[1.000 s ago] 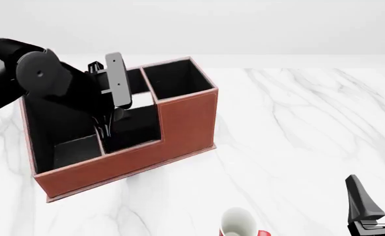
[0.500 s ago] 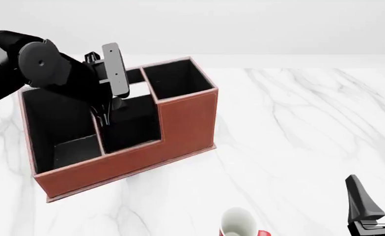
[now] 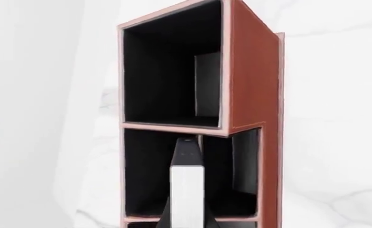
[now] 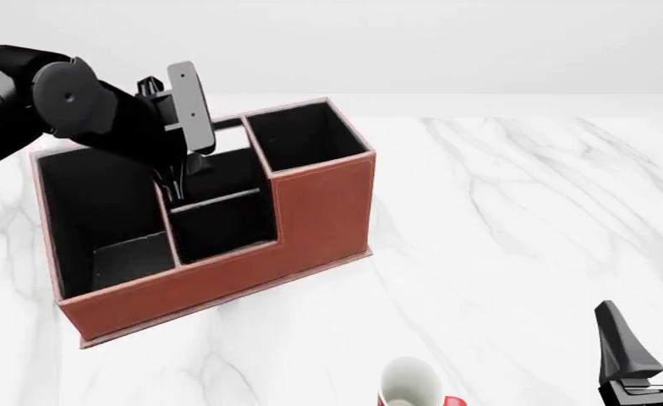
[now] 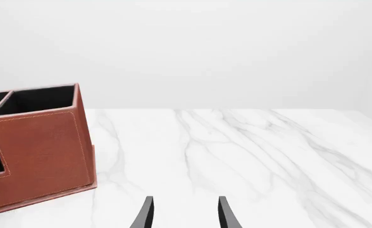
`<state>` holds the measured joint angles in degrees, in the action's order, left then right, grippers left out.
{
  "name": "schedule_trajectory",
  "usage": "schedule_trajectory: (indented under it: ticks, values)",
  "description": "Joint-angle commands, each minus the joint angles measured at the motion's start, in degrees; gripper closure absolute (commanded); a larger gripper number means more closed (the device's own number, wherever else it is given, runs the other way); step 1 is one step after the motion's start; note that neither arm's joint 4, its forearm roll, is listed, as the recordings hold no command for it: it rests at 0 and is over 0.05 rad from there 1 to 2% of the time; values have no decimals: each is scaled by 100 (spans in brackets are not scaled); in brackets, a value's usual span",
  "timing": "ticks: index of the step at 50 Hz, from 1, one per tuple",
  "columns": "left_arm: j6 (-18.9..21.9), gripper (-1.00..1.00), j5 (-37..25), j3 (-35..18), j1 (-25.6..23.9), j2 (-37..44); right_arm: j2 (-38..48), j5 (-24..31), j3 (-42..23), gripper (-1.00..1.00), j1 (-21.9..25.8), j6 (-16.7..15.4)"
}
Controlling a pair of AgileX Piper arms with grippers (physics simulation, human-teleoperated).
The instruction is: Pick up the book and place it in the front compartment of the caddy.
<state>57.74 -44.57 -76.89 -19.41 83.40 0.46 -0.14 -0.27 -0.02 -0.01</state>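
The marble table carries the caddy at its left. The left gripper hangs over the caddy's middle compartment, fingers pointing down; I can't tell whether they grip anything. The book stands on edge inside that compartment, pale page edge up. At the near right, the right gripper idles, fingers spread, empty. A mug sits nearby.

White marble table bearing caddy and mug.
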Motion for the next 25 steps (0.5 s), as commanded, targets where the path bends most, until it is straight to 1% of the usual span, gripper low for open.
schedule_trajectory:
  ticks: [1, 12, 25]
  values:
    - [136, 100, 152, -113, 198, 11, -5, 4, 4, -100, 0, 1]
    - [53, 100, 254, -167, 217, 169, -5, 4, 4, -100, 0, 1]
    - [85, 100, 418, -95, 279, 312, -5, 4, 4, -100, 0, 1]
